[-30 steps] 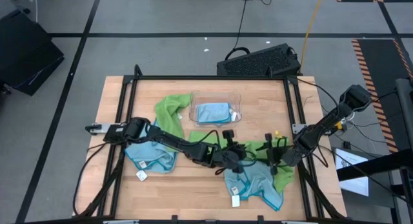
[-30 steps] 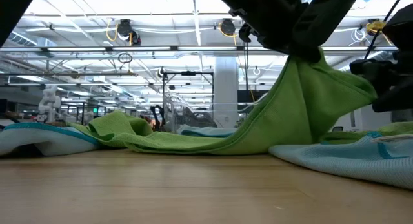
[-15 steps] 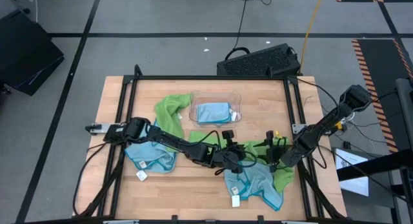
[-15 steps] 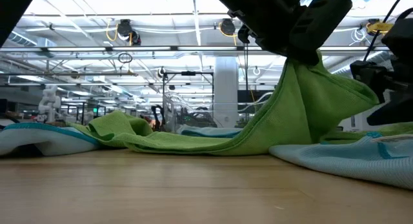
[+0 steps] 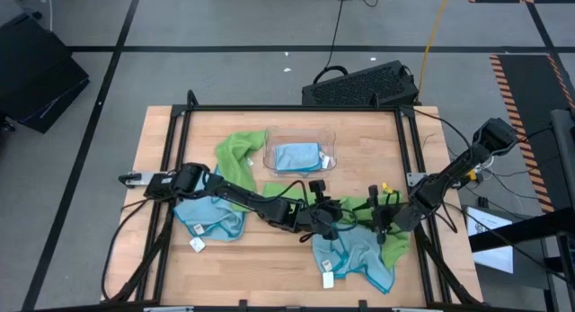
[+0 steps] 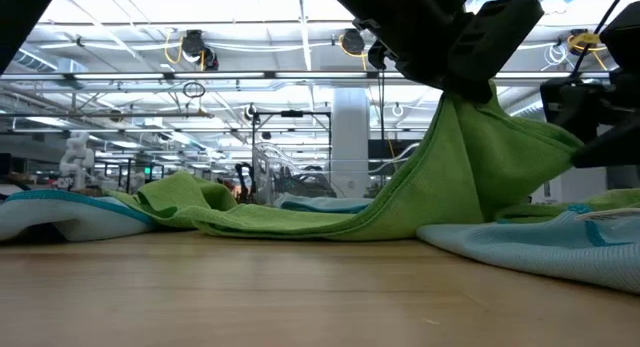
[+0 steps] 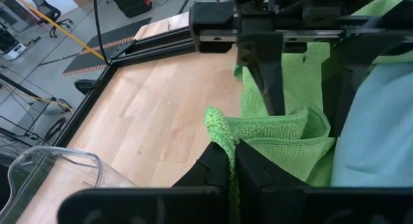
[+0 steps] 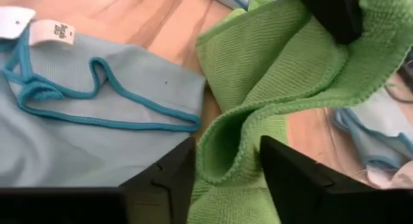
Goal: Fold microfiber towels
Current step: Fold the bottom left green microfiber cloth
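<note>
A grey floor crossed by dark tape lines is seen around the wooden table. Orange-black hazard striping is laid at right. A black case is placed at left. Ceiling trusses and white lights are seen behind.

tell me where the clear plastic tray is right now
In the high view the clear plastic tray sits at the table's far middle, with a folded light blue towel inside it and a crumpled green towel against its left side.
</note>
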Robot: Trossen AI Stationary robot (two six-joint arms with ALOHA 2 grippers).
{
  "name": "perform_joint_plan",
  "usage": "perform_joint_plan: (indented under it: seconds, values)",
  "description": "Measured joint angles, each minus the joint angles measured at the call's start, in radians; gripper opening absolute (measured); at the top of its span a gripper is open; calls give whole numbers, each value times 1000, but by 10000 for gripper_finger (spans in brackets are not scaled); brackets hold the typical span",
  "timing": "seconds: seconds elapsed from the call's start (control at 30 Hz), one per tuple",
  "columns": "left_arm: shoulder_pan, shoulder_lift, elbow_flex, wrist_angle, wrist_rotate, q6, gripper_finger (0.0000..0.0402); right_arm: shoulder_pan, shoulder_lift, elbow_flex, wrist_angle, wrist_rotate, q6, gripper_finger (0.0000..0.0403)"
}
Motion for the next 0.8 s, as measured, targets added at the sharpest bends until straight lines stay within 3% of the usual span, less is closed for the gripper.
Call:
perform_joint_plan:
  seconds: [0.3,0.43,0.6,0.8]
  values:
    - [-9,-8,0,-2,-8,33,8,0,-12,9,-2,-21,51,12]
    - [-28,-36,0,-15,-23,111,10,-13,-48,75,-30,-18,12,11]
    - [-51,-90,0,-85,-31,176,7,-53,-117,203,-208,41,-9,3]
    - [-75,-192,0,-116,-126,282,5,-113,-192,373,-377,59,-56,3]
